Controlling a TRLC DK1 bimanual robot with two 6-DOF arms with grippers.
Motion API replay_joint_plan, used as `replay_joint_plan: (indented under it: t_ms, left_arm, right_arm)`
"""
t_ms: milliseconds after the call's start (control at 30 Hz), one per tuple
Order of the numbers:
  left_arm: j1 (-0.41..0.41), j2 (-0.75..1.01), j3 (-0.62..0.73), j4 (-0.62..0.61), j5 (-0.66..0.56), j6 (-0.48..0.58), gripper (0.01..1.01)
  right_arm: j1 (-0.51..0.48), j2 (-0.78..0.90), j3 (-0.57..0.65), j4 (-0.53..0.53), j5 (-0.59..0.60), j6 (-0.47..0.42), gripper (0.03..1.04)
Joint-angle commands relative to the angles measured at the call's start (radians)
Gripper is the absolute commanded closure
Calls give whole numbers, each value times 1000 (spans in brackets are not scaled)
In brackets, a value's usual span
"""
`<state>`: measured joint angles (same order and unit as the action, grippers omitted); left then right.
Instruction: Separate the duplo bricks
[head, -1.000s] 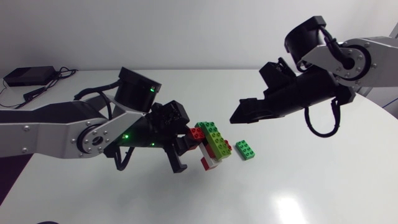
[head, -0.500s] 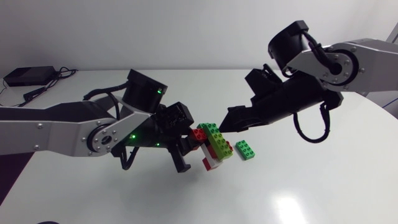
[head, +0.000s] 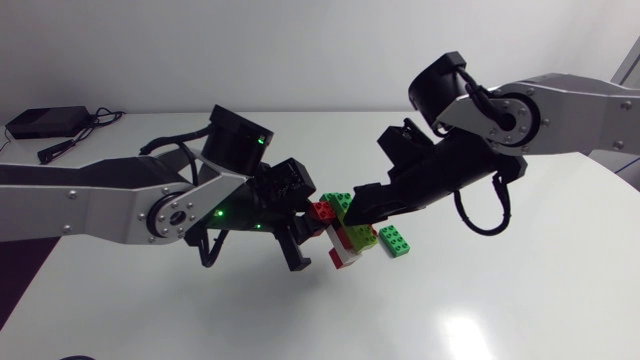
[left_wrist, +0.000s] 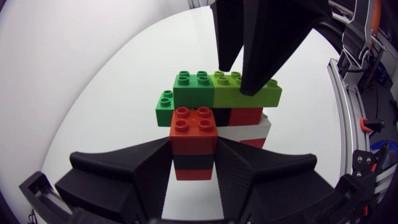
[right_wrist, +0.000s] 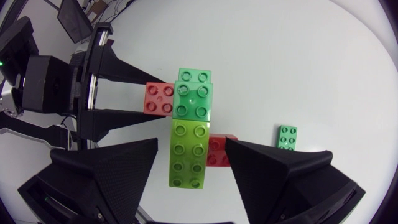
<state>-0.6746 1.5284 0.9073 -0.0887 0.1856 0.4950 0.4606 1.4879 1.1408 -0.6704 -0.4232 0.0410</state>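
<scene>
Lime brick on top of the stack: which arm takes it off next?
Right, probably. The right gripper is open, straddling the lime brick, not yet clamped. The left gripper is shut on the red brick, busy anchoring it.

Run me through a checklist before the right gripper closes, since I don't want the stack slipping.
1. Left gripper shut on the red brick, a finger on each side: ok.
2. Right gripper open, fingers either side of the lime brick: ok.
3. Lime brick centred between those fingers: ok.
4. Right fingers already touching the lime brick: cannot tell.
5. Loose green brick lying on the table, apart from both grippers: ok.
</scene>
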Motion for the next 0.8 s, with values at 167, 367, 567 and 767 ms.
replay_joint_plan:
  t_ms: [167, 367, 567, 767]
  left_arm:
    - [3, 16, 39, 26, 2, -33, 713]
    - [1, 15, 42, 26, 2, -33, 713]
    - [1, 15, 36, 26, 2, -38, 713]
    - [-3, 13, 36, 27, 2, -42, 713]
  right_arm:
    - [15, 26, -41, 14, -6, 5, 448]
    - [23, 34, -42, 14, -6, 3, 448]
    - [38, 25, -46, 25, 3, 2, 649]
    - [81, 17, -53, 32, 60, -12, 666]
